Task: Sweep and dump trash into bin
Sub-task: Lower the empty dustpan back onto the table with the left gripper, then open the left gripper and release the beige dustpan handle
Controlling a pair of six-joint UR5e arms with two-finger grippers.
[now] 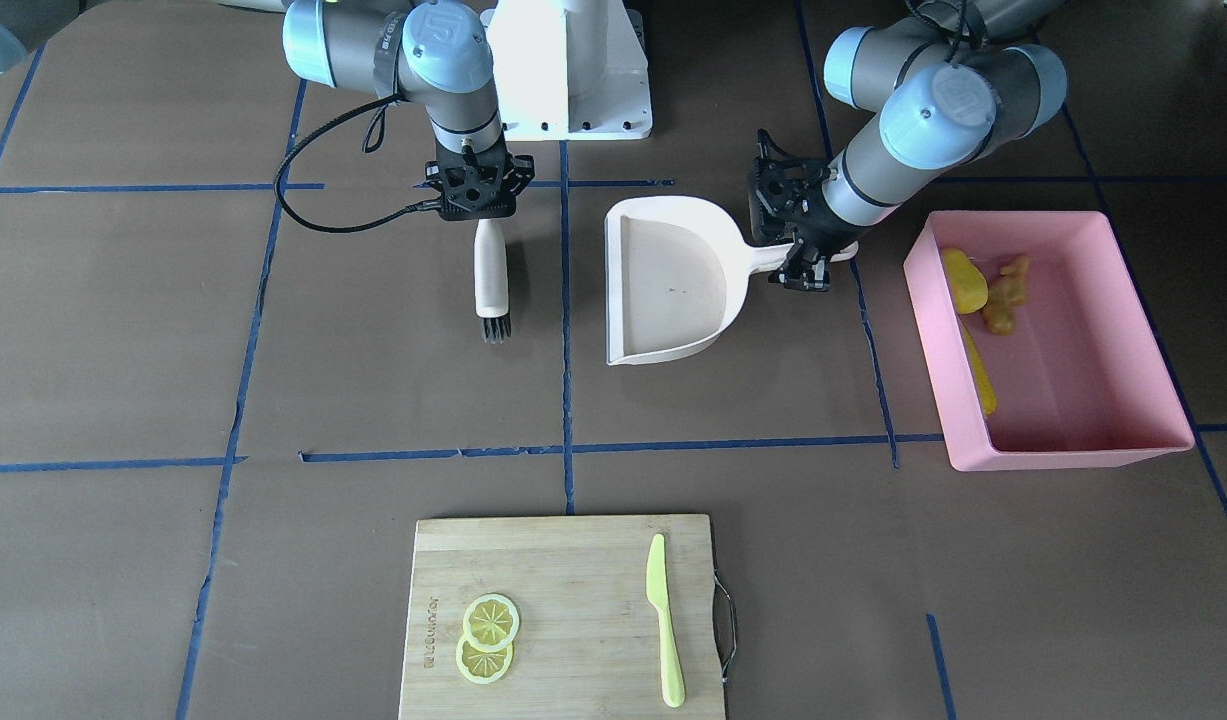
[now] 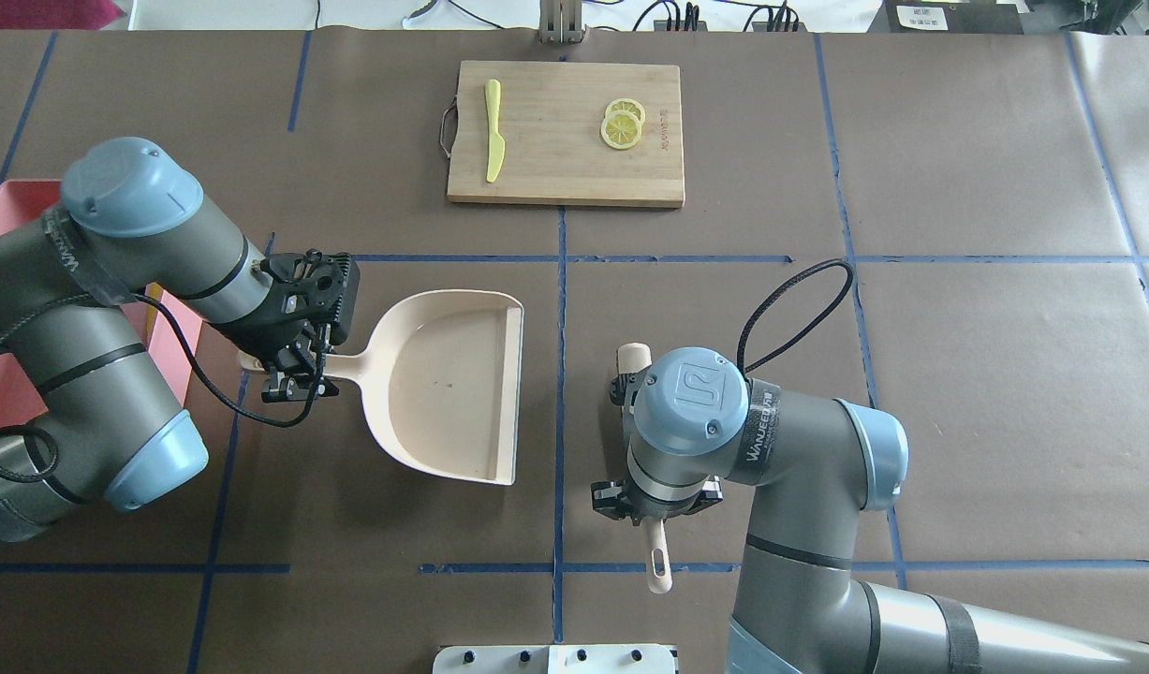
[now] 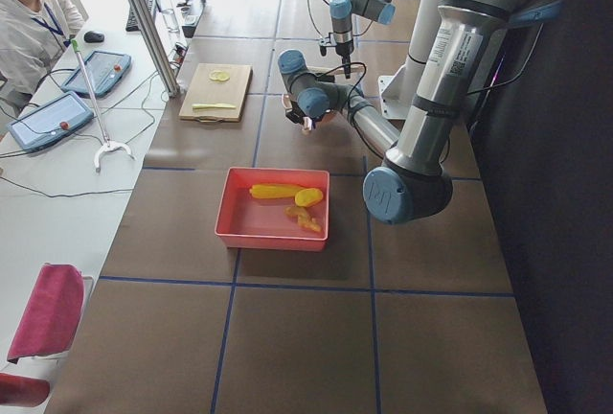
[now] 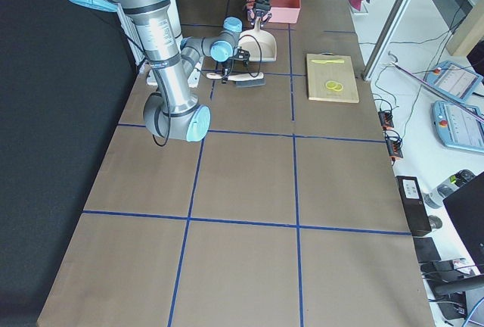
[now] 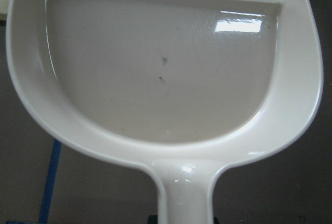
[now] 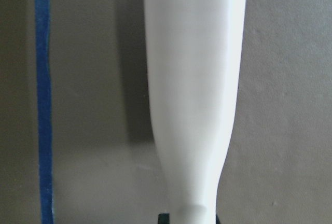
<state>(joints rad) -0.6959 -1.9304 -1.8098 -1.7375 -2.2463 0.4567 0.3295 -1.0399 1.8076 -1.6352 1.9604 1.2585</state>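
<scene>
Clamping the cream handle between closed fingers, the left gripper (image 1: 803, 262) holds the dustpan (image 1: 673, 285) level near the middle of the table (image 1: 123, 330), the pan's straight mouth turned toward the brush (image 1: 492, 275). The right gripper (image 1: 483, 210) is closed on the brush's white handle just beside the dustpan, with the dark bristles pointing toward the table's operator-side edge; whether the bristles touch the surface cannot be told.

Beyond the left gripper, toward the table's end on the robot's left, stands the pink bin (image 1: 1063, 452). All three pieces of trash lie inside it along the wall nearest the dustpan: the corn cob (image 1: 979, 372) stretched along that wall, the lumpy yellow vegetable (image 1: 962, 280) by the corner closest to the robot, and the ginger root (image 1: 1007, 296) touching the vegetable.

At the operator-side edge sits a wooden cutting board (image 1: 563, 560) carrying two overlapping lemon slices (image 1: 488, 636) and a lime-green knife (image 1: 664, 620), well apart from both arms.
</scene>
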